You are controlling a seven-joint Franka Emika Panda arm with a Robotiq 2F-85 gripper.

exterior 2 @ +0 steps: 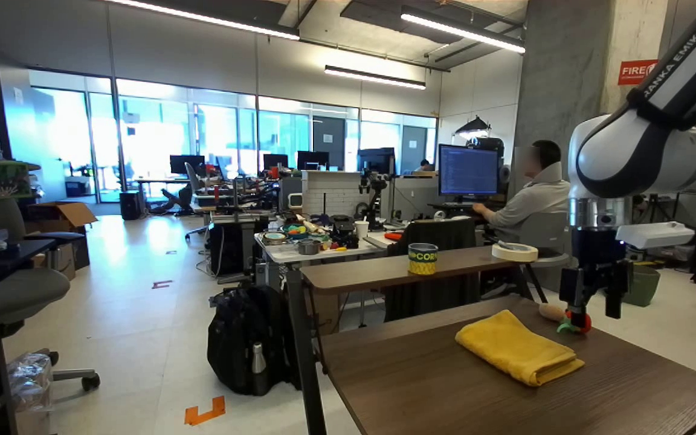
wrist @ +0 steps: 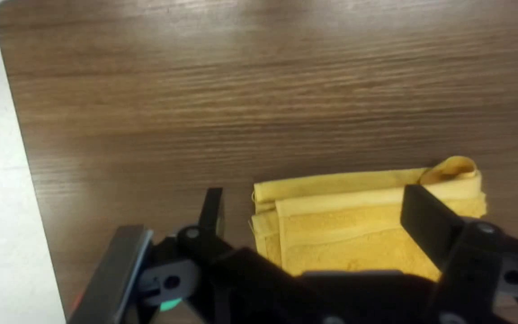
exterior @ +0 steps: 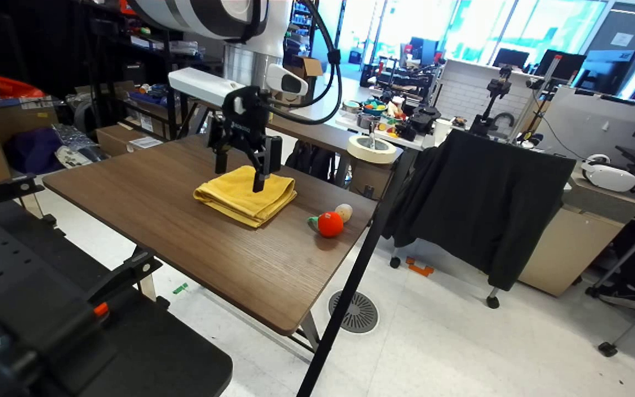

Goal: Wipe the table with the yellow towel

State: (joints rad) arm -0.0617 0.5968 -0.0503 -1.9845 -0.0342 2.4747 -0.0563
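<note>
Black two-fingered pincer (wrist: 315,202): jaws spread apart — above brown rectangular wood-grain counter (exterior: 146,182).
Mustard-yellow folded cloth towel (exterior: 246,196): flat on counter — near round orange-red object (exterior: 331,224).

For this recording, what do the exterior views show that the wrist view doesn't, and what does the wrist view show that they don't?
Exterior views only: the white robot arm, a cream ring-shaped roll, and a beige rounded object beside an orange-red ball.
Wrist view only: fine loose threads at one corner of the folded mustard-yellow cloth towel; indistinct from outside.
Shared: that towel, the dark brown wood-grain table and the black two-finger gripper, standing open; probably the ball too, as a red sliver in the wrist view.
</note>
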